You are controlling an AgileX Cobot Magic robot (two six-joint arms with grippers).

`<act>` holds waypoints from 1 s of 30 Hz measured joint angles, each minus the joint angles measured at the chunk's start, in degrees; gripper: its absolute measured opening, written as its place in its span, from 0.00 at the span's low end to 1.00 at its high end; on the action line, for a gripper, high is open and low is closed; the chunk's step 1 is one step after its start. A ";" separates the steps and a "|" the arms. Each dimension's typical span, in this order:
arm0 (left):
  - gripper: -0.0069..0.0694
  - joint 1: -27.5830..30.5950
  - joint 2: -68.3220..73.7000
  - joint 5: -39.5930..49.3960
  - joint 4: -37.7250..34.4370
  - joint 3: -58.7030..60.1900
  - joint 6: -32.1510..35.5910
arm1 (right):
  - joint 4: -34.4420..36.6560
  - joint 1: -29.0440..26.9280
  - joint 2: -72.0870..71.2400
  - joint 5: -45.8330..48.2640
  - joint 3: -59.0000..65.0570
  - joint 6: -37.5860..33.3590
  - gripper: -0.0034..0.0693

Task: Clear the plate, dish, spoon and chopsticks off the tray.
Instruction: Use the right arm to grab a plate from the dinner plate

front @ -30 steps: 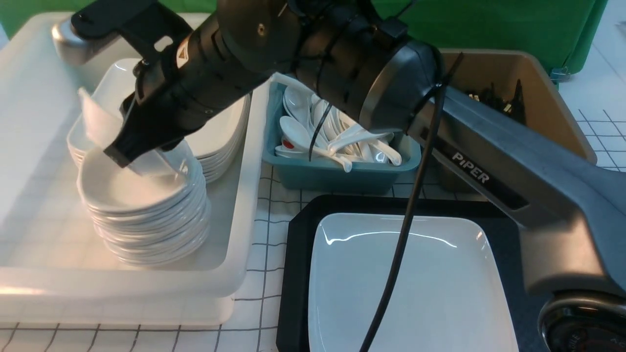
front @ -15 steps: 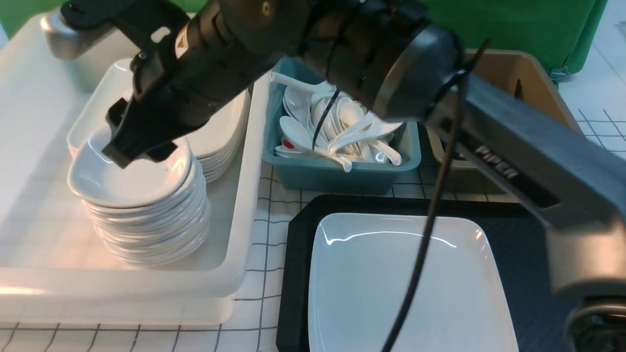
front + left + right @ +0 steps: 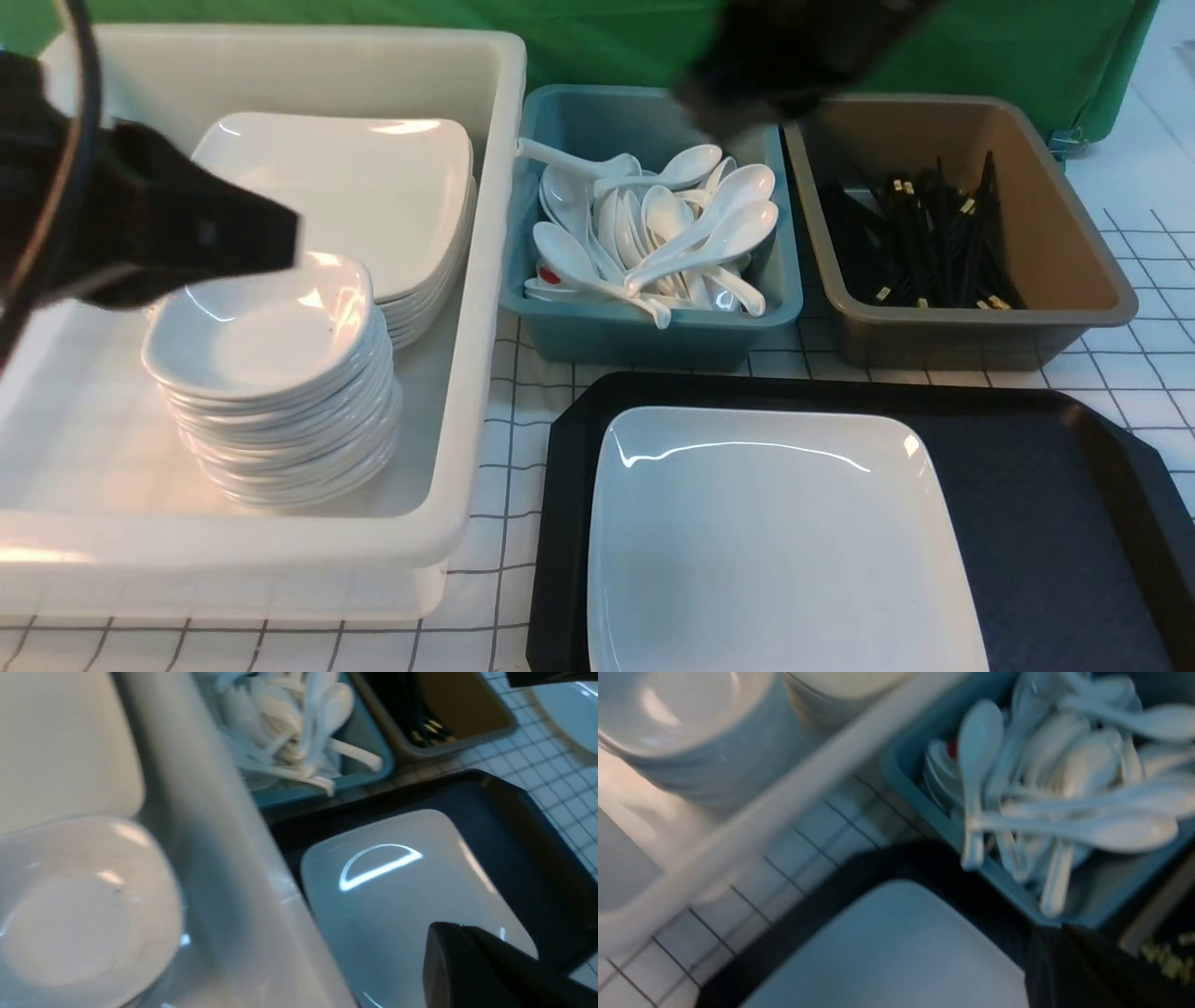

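Glossy white square plate (image 3: 784,541) lies flat on black clipped-corner tray (image 3: 1018,401), likely left for last; right tool (image 3: 714,107) shut, holding nothing; left tool (image 3: 280,238) looks closed, empty

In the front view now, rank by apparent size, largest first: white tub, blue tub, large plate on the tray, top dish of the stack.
1. White tub
2. Large plate, cut off by the picture's bottom edge
3. Blue tub
4. Top dish, partly behind the left gripper
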 joint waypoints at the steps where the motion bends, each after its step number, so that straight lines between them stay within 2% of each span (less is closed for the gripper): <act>1: 0.09 -3.23 0.61 -0.50 0.82 0.00 -0.57 | 0.04 -2.38 -2.19 -0.14 4.54 0.00 0.04; 5: 0.09 -13.18 4.86 -2.35 4.62 0.00 -2.58 | 1.51 -12.08 -9.67 -3.47 22.99 0.07 0.04; 9: 0.09 -19.54 9.79 -4.98 6.78 0.05 -3.30 | 5.78 -19.82 -12.68 -8.98 37.22 -0.31 0.05; 11: 0.09 -21.65 11.52 -5.61 7.03 0.05 -3.49 | 8.67 -22.51 -12.74 -11.51 41.28 -1.54 0.08; 13: 0.09 -23.53 14.00 -5.67 7.09 0.05 -3.73 | 16.10 -26.68 -11.66 -15.11 45.90 -5.60 0.18; 14: 0.09 -23.82 14.67 -5.52 7.27 0.05 -3.73 | 18.88 -27.83 -10.94 -15.63 46.63 -8.35 0.24; 15: 0.09 -24.09 15.57 -5.17 7.41 0.05 -3.73 | 23.66 -29.42 -9.31 -16.32 47.07 -11.74 0.34; 16: 0.09 -24.16 15.85 -4.86 7.63 0.05 -3.73 | 25.41 -29.92 -8.46 -16.60 47.12 -13.69 0.39; 17: 0.09 -24.16 16.26 -4.48 8.09 0.05 -3.73 | 28.11 -30.60 -6.60 -17.07 46.87 -15.66 0.49; 21: 0.09 -24.16 16.38 -4.24 10.85 0.05 -5.14 | 31.13 -31.09 0.21 -18.11 43.44 -19.14 0.68; 24: 0.09 -24.16 16.38 -4.17 11.51 0.05 -5.51 | 31.57 -31.13 5.44 -18.61 39.72 -19.35 0.72; 30: 0.09 -24.16 16.38 -4.27 11.71 0.05 -5.62 | 31.68 -31.13 12.44 -18.67 33.79 -19.28 0.73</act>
